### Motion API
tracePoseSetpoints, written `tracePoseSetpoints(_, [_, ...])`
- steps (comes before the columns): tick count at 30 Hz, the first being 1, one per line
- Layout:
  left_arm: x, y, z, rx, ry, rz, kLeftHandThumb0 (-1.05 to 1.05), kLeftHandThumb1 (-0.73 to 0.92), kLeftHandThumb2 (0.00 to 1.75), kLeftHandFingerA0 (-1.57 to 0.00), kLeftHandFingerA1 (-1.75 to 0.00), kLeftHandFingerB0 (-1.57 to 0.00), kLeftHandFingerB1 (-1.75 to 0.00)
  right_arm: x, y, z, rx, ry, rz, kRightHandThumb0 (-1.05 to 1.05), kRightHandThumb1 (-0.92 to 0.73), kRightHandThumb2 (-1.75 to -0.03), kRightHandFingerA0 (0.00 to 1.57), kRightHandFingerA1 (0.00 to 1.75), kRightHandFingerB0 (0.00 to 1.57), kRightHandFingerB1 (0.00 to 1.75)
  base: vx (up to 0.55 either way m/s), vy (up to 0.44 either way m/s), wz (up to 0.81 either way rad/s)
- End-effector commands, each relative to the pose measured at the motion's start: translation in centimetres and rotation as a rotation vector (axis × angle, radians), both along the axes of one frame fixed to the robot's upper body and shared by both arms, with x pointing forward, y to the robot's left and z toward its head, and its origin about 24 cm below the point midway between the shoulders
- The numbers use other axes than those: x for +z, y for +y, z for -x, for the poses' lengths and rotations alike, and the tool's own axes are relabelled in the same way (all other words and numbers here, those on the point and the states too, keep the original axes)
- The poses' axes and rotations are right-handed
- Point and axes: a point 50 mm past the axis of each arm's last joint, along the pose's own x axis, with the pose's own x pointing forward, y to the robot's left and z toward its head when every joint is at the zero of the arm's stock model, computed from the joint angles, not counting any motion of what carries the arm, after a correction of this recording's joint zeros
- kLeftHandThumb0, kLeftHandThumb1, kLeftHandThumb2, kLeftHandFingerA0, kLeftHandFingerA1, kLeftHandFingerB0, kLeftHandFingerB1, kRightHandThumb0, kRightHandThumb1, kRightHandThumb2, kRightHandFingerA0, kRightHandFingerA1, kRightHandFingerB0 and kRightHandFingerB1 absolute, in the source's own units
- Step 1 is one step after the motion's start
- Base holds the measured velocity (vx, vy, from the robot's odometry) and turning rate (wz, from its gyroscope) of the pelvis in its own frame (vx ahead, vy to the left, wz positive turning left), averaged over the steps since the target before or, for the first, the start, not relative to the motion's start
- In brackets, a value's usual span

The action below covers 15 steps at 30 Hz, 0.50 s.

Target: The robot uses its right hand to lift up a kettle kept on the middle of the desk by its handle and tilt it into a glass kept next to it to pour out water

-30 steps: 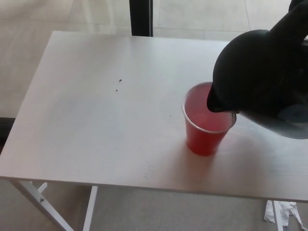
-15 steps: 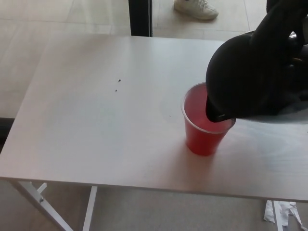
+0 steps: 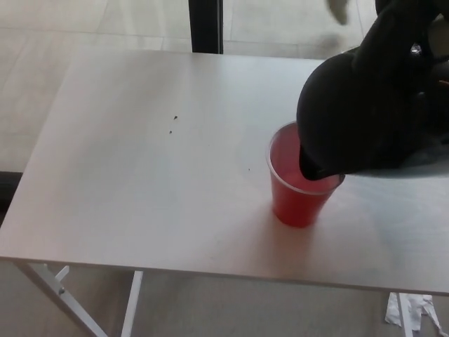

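Right of frame, right hand grasping black kettle by its handle, spout tipped over red cup on counter; best kept low, centred, tilt slow.

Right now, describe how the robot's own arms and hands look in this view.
Only the right hand shows, at the upper right: a bulky matte black shape with rounded casing and a small silver screw or rivet on it. It merges with the black kettle, so its fingers can't be made out. No left arm appears.
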Motion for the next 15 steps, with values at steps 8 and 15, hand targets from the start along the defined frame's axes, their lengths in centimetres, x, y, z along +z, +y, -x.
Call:
tracePoseSetpoints(8, [1.7,0.1,-1.4,-0.050,-0.111,-0.020,-1.05,0.62,1.22,-0.38,-0.54,-0.11,-0.94,0.3,1.3,-0.2,-0.102,-0.007,0.100,-0.30,-0.54,-0.78,0.96,1.75,0.88,1.33,0.00,0.000,0.00])
tracePoseSetpoints(15, [1.1,-0.4,-1.4,-0.057,-0.114,0.012,-1.05,0.60,1.22,-0.37,-0.57,-0.10,-0.99,0.8,3.3,0.7,-0.100,-0.033,0.184,-0.35,-0.49,-0.84,0.96,1.75,0.75,1.68,0.00,0.000,0.00])
